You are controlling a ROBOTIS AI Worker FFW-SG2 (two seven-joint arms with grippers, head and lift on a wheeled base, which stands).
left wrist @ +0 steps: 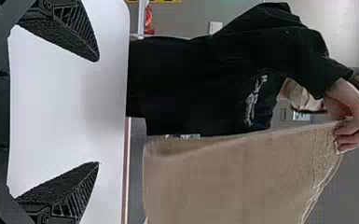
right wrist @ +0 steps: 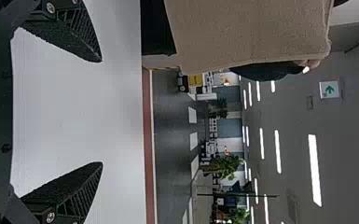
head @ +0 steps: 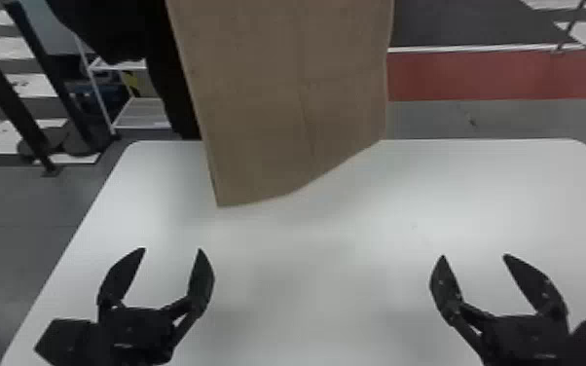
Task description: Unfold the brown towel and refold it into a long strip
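Right now I have the brown towel point(head: 287, 97) hanging at the far side of the white tabletop point(head: 316, 292), held up by a person point(left wrist: 191, 88) in dark clothing. In my head view its slanting lower edge overlaps the far part of the tabletop; whether it touches, I cannot tell. The left wrist view gives me a hand point(left wrist: 356, 119) pinching the towel's upper edge. My left tool point(head: 172, 249) is over the near left part of the tabletop, fingers spread well apart. My right tool point(head: 474, 256) is over the near right part, likewise spread wide. Beyond the tabletop I see a white shelf unit point(head: 143, 106) on the left and a red strip point(head: 501, 75) on the right.
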